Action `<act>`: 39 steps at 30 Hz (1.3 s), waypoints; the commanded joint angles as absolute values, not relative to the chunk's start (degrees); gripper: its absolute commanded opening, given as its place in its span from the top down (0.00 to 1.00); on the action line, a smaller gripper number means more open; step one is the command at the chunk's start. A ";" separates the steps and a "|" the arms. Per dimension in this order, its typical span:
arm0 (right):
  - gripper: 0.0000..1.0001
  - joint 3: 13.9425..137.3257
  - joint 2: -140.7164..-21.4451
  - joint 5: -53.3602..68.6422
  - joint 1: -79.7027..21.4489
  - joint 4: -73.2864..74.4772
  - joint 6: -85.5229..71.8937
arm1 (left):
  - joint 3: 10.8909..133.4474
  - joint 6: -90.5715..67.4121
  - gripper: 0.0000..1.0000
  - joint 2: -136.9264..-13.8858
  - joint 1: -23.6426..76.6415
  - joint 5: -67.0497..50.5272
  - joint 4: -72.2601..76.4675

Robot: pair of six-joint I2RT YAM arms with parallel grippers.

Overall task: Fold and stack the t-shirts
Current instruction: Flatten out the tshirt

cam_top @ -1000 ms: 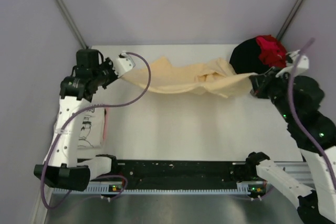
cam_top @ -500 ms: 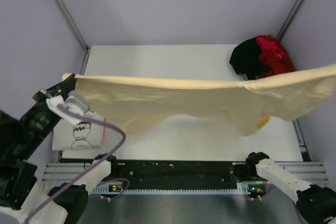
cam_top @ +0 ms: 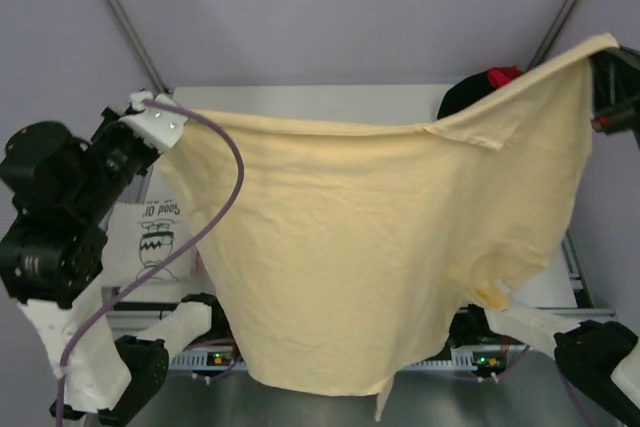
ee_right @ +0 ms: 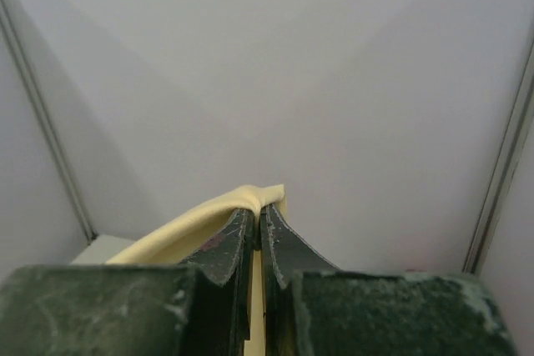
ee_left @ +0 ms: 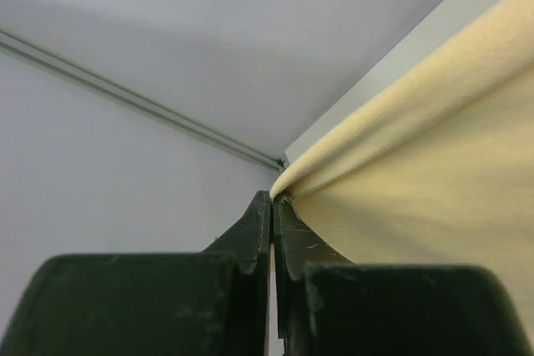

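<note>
The pale yellow t-shirt [cam_top: 360,247] hangs spread wide in the air and hides most of the table. My left gripper [cam_top: 160,119] is shut on its upper left corner; in the left wrist view the fingers [ee_left: 274,199] pinch the yellow hem [ee_left: 417,164]. My right gripper [cam_top: 600,47] is shut on the upper right corner, where the cloth [ee_right: 192,227] drapes over the closed fingertips [ee_right: 257,210]. The white printed t-shirt [cam_top: 150,237] lies folded at the table's left edge. The black t-shirt [cam_top: 462,99] and the red one [cam_top: 503,75] peek out at the back right.
The white table [cam_top: 300,99] shows as a strip at the back and in patches at the front left and right. Grey enclosure walls with metal corner posts [cam_top: 125,22] stand close around. The arm bases and a black rail [cam_top: 200,347] sit at the near edge, partly behind the hanging cloth.
Both arms have swung up and toward the camera, lifting the yellow shirt from a bunched strip low at the back of the table into a wide hanging sheet.
</note>
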State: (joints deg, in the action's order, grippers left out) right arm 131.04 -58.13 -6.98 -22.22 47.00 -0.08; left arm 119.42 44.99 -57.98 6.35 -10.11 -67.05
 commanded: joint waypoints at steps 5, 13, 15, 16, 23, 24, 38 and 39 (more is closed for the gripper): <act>1.00 131.03 -80.83 -3.28 -18.03 32.89 -1.46 | 111.44 42.19 1.00 -69.86 6.15 6.32 -41.33; 1.00 145.88 -98.15 -1.40 -10.11 21.28 -14.41 | 115.48 43.94 1.00 -82.77 6.06 15.28 -20.16; 1.00 148.26 -99.75 -3.42 -9.76 19.35 -14.15 | 117.06 44.73 1.00 -85.33 5.37 16.26 -14.53; 1.00 148.62 -99.93 -4.04 -9.41 18.03 -13.98 | 119.07 44.82 1.00 -87.08 5.01 16.17 -13.20; 1.00 145.04 -95.29 -5.01 -8.44 16.08 -5.11 | 129.03 49.21 1.00 -93.87 3.69 15.30 -11.60; 1.00 142.50 -93.36 -4.75 -8.44 16.26 -4.05 | 126.85 49.74 1.00 -93.00 3.60 13.99 -11.95; 1.00 64.73 -45.02 3.32 -11.86 31.97 -11.32 | 67.80 59.23 1.00 -62.42 3.60 2.20 -31.09; 1.00 60.60 -43.26 5.17 -12.74 34.52 -13.69 | 63.59 59.41 1.00 -60.92 3.60 2.46 -32.77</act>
